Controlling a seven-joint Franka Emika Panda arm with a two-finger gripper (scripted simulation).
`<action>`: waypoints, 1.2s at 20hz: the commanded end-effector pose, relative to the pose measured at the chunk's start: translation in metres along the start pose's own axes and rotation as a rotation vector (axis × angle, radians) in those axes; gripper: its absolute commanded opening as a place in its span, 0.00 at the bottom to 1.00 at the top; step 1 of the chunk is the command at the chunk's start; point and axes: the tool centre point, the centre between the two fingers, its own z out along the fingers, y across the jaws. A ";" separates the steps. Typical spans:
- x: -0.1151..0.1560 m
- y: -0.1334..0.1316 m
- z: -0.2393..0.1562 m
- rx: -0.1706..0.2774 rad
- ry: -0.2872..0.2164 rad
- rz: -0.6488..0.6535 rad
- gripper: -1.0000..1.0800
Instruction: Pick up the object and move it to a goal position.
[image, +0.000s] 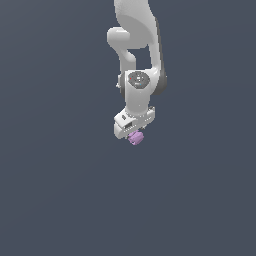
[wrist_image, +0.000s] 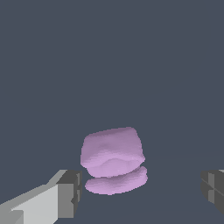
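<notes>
The object (image: 135, 138) is a tiny lilac knobbly lump on the dark grey floor, just under the white hand in the exterior view. In the wrist view the object (wrist_image: 113, 159) lies between the two fingers. My gripper (image: 132, 132) is lowered over it and open, and it also shows in the wrist view (wrist_image: 142, 192). One finger pad (wrist_image: 71, 192) sits close beside the lump. The other finger pad (wrist_image: 213, 190) stands well apart from it. The lump rests on the floor and is not held.
A plain dark grey floor (image: 60, 190) fills both views. The white arm (image: 135, 45) comes down from the top of the exterior view.
</notes>
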 end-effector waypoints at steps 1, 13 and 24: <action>-0.003 -0.006 0.004 -0.004 0.007 -0.059 0.96; -0.010 -0.018 0.013 -0.013 0.022 -0.179 0.96; -0.011 -0.018 0.041 -0.012 0.021 -0.177 0.96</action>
